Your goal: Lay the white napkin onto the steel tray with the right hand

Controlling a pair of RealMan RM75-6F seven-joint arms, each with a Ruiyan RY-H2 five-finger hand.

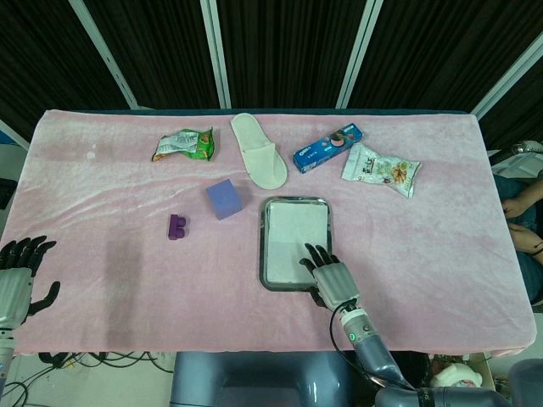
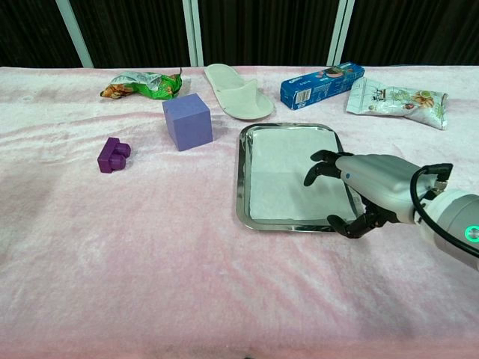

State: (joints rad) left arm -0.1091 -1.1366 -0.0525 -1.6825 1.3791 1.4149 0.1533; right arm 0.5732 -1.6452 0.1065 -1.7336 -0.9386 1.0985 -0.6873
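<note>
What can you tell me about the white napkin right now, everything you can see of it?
The white napkin is a plain rectangular sheet, paper or thin cloth by its look. It lies flat and spread inside the steel tray, covering most of the tray floor, with a strip of metal showing along its left side. The right hand hovers at its near right corner, fingers spread above it; whether they touch it cannot be told.

Along the far edge of the pink tabletop [image 1: 102, 186] lie a green snack bag [image 1: 184, 144], white slipper [image 1: 259, 150], blue biscuit box [image 1: 327, 147] and pale snack packet [image 1: 381, 170]. Nearer the middle sit a lilac cube [image 1: 224, 199] and small purple block [image 1: 176, 226].
</note>
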